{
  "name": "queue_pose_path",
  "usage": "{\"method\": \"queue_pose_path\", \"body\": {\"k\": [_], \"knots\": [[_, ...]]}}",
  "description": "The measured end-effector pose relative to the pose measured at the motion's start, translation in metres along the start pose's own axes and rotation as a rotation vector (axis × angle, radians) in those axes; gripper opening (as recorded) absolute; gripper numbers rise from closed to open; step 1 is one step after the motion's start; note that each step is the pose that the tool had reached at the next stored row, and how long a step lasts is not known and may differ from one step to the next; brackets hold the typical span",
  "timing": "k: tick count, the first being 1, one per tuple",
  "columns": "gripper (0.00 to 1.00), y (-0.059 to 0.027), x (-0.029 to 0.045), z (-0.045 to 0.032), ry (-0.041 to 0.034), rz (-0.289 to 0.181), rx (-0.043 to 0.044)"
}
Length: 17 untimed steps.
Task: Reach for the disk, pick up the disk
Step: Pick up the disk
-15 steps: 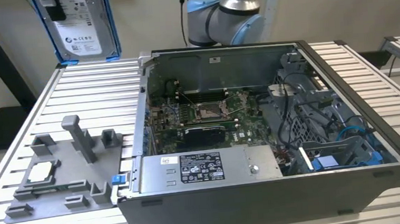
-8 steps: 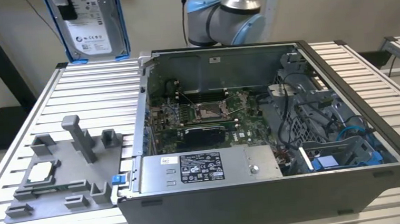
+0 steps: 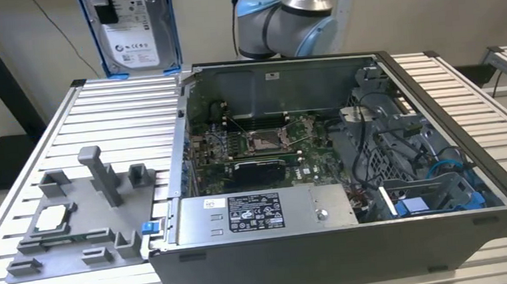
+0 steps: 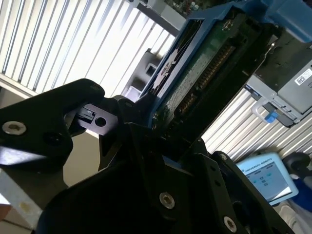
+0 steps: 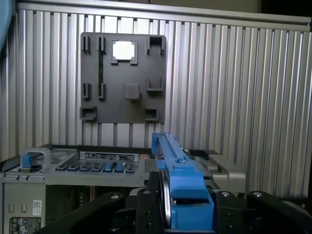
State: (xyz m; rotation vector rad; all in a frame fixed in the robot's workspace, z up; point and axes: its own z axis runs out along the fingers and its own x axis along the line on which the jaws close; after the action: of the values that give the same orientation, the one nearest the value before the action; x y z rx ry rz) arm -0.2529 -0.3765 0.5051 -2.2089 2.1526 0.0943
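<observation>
Over the far edge of the tabletop (image 3: 100, 119), toward the exterior view's left, the disk (image 3: 134, 30) hangs upright. Its white label faces the camera and the blue bracket frames it. Claw (image 5: 184, 207) narrow, clamped on the disk. In both wrist views the black fingers (image 5: 151, 209) press on either side of the bracket, well above the slats. Open computer case (image 3: 333, 257) sits toward the exterior view's right, with the arm (image 3: 290, 19) behind it. Grey fixture plate (image 3: 65, 254) lies flat just beside the case, a small square chip (image 3: 52, 218) seated in it.
</observation>
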Motion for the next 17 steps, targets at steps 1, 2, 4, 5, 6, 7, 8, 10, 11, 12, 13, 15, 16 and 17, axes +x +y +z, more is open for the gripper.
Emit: {"method": "queue_pose_path", "body": {"k": [1,2,4,5,6,7,8,10,11,12,13,15,16,17], "knots": [[0.0,-0.0031,0.0001,0.0,0.0,0.0,0.0],[0.0,-0.0061,0.0002,-0.0001,0.0001,0.0,-0.0001],[0.0,-0.0122,0.0003,-0.0001,0.0,0.0,0.0],[0.0,-0.0154,0.0004,-0.0001,0.0001,0.0,-0.0001],[0.0,-0.0187,0.0005,-0.0001,0.0001,0.0,-0.0001],[0.0,-0.0226,0.0006,-0.0001,0.0001,0.0,-0.0001],[0.0,-0.0268,0.0007,-0.0001,0.0,0.0,-0.0001],[0.0,-0.0359,0.0009,-0.0001,0.0001,0.0,-0.0001],[0.0,-0.0401,0.001,-0.0001,0.0,0.0,-0.0001],[0.0,-0.0448,0.0012,-0.0001,0.0,0.0,0.0],[0.0,-0.0494,0.0013,-0.0001,0.0,0.0,0.0],[0.0,-0.0587,0.0015,-0.0001,0.0,0.0,0.0],[0.0,-0.0629,0.0017,0.0,-0.0001,0.0,0.0],[0.0,-0.0678,0.0018,0.0,0.0001,0.0,-0.0001]]}}
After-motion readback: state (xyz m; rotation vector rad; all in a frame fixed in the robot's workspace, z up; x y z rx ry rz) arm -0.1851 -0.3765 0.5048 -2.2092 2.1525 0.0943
